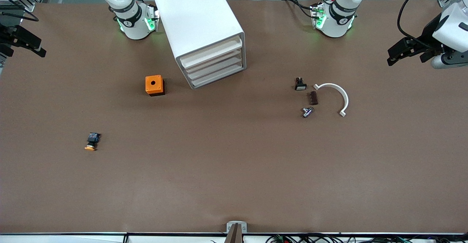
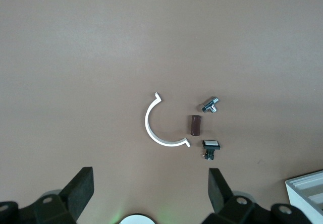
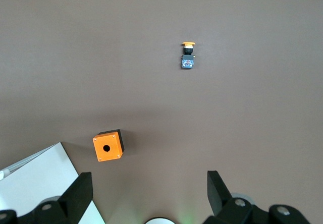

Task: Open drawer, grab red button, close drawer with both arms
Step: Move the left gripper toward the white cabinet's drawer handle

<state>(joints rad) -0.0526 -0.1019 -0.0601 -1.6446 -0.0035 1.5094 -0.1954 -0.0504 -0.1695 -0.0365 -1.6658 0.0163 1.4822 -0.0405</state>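
Red button's not visible anywhere, presumably inside the shut drawer unit (image 1: 204, 31). An orange-capped button (image 1: 91, 141) lies out on the table (image 1: 234, 170), near the right arm's end. Left gripper (image 2: 151, 191) and right gripper (image 3: 149, 191) both hang spread wide and empty at their table ends. Risk: grabbing the orange lookalike, or pulling the wrong drawer.

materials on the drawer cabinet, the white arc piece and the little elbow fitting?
Drawer cabinet: likely plastic; smooth matte white shell, rounded corners. White arc piece: probably plastic too; thin, uniform matte white. Elbow fitting: looks like metal, chrome-like; bright silvery glints.
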